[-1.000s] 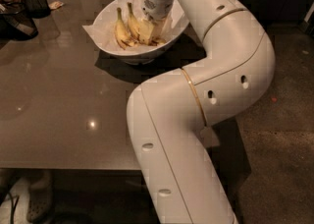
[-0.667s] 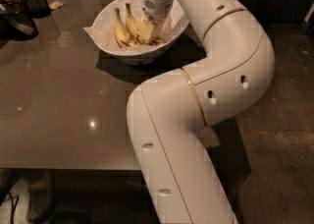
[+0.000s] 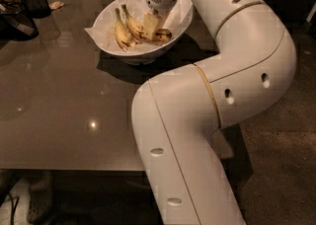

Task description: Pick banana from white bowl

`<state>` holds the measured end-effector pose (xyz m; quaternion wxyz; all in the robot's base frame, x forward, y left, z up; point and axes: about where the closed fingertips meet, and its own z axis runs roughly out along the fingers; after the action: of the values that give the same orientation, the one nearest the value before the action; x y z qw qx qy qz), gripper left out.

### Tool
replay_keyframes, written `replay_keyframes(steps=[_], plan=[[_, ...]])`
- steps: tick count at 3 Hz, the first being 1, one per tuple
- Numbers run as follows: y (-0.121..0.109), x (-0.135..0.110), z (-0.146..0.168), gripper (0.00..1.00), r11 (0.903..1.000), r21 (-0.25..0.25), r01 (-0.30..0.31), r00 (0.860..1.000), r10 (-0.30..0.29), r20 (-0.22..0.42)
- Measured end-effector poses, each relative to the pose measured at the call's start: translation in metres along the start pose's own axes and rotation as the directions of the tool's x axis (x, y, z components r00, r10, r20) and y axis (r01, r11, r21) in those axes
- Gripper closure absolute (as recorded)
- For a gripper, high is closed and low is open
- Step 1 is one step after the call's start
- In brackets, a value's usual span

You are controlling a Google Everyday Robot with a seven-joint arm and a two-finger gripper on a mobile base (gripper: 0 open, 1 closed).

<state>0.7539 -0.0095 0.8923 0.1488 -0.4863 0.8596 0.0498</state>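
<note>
The white bowl (image 3: 180,19), lined with crinkled white paper, stands at the far middle of the dark table. Three bananas lie in it. The banana (image 3: 134,25), long and slim with dark brown streaks, lies across the bowl's middle. Two more bananas lie to its left. My gripper (image 3: 151,24) reaches down into the bowl and sits right on the middle of the long banana, hiding part of it.
My white arm (image 3: 217,95) bends over the table's right side and front edge. A dark mesh cup (image 3: 37,1) and a dark object (image 3: 17,24) stand at the far left. The table's front edge (image 3: 69,168) runs low in the view. Carpeted floor (image 3: 286,169) lies to the right.
</note>
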Motion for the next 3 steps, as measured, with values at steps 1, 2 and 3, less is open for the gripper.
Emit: replay_keyframes(steps=[1,2,3], plan=[[0.0035,0.0014,-0.0169,1.00,0.9993,0.013,0.035,0.999,-0.035,0.029],[0.0105,0.0001,-0.0177,1.00,0.9974,-0.003,0.072,0.996,-0.072,0.047],[0.0101,-0.0038,-0.0236,1.00,0.9966,0.013,0.082,0.994,-0.082,0.065]])
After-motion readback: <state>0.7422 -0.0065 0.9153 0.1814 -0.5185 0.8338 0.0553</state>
